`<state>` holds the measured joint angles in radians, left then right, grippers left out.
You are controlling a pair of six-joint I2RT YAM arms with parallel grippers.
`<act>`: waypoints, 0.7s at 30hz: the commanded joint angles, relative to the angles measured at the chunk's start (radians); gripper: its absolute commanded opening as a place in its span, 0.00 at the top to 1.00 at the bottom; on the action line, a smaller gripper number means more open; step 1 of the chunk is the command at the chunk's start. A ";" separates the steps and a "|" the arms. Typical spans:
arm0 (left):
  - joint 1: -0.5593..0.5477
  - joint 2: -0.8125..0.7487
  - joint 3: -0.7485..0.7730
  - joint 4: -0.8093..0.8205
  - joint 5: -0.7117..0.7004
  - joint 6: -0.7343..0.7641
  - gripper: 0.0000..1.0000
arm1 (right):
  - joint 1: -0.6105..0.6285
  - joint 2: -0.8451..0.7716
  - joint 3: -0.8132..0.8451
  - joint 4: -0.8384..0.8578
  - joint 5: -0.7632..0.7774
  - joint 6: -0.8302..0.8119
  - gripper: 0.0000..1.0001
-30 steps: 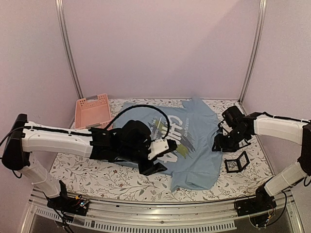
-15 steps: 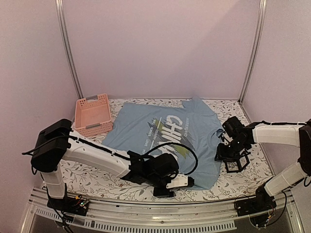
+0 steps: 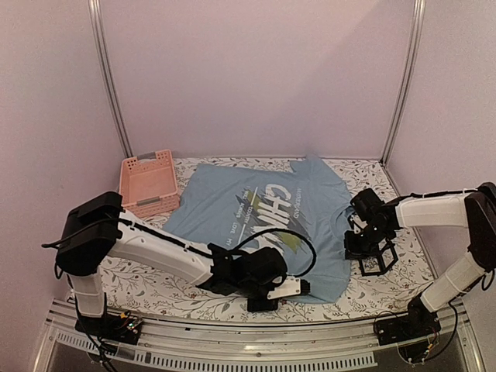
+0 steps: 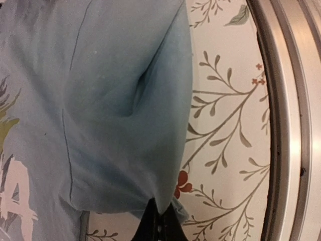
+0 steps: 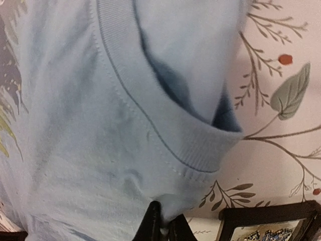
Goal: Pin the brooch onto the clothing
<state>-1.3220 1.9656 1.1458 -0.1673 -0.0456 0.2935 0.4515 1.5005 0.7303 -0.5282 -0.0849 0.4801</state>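
The clothing (image 3: 256,209), a light blue T-shirt with a white print, lies spread on the floral table. My left gripper (image 3: 304,286) is low at its near edge. In the left wrist view the black fingertips (image 4: 161,222) are shut on the hem of the clothing (image 4: 100,100). My right gripper (image 3: 353,249) sits at the shirt's right side. In the right wrist view it (image 5: 164,223) is shut on a fold of fabric just below the ribbed collar (image 5: 200,145). Something glittery (image 5: 266,235) shows inside the black box; I cannot tell whether it is the brooch.
A small black open-frame box (image 3: 377,260) stands right beside the right gripper, also at the corner of the right wrist view (image 5: 261,216). A pink plastic basket (image 3: 149,182) rests at the back left. The table's metal front rail (image 4: 286,125) runs close to the left gripper.
The left arm swung from over the shirt's chest down to its near hem. The right gripper moved nearer along the collar side. Both grippers went from open to shut on fabric.
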 commanded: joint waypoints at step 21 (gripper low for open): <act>0.145 -0.011 0.004 0.117 -0.026 -0.072 1.00 | -0.043 0.369 0.510 0.013 0.110 -0.226 0.75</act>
<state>-1.1759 1.9400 1.1297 -0.0639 -0.1081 0.2310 0.4122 1.8149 1.2007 -0.5083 -0.0025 0.2874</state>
